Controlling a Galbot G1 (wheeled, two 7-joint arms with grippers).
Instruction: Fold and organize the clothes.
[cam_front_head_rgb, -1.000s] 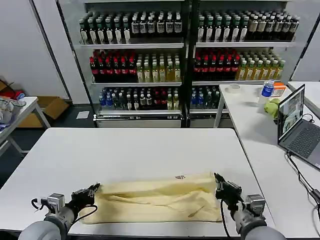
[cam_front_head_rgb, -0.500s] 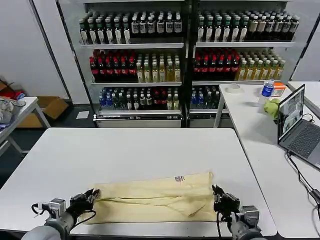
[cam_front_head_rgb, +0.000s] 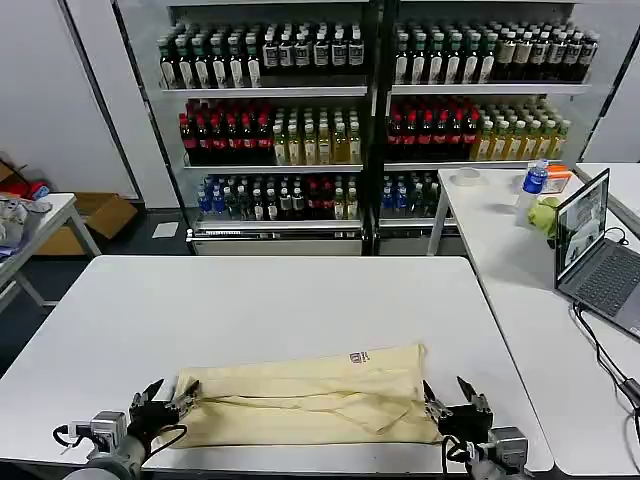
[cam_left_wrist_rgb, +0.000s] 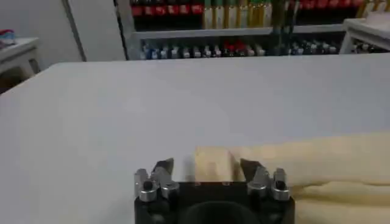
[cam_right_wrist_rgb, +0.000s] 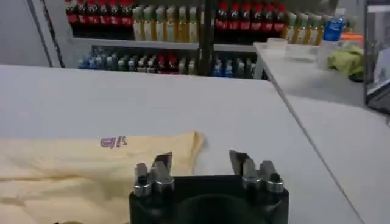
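- Now, your left gripper (cam_front_head_rgb: 167, 402) and right gripper (cam_front_head_rgb: 458, 405) both sit spread wide and empty at the table's (cam_front_head_rgb: 250, 300) near edge, one at each end of the T-shirt (cam_front_head_rgb: 310, 395).
- The T-shirt lies as a folded band near that edge; closing too shallow could pinch one layer and drag the fold open.
- Pulling toward you risks sliding it off.

Black left tool (cam_front_head_rgb: 167, 400), black right tool (cam_front_head_rgb: 452, 402), silver screwed fingers, black cables

T-shirt (cam_front_head_rgb: 310, 405) soft matt cloth; table (cam_front_head_rgb: 250, 310) smooth matt white
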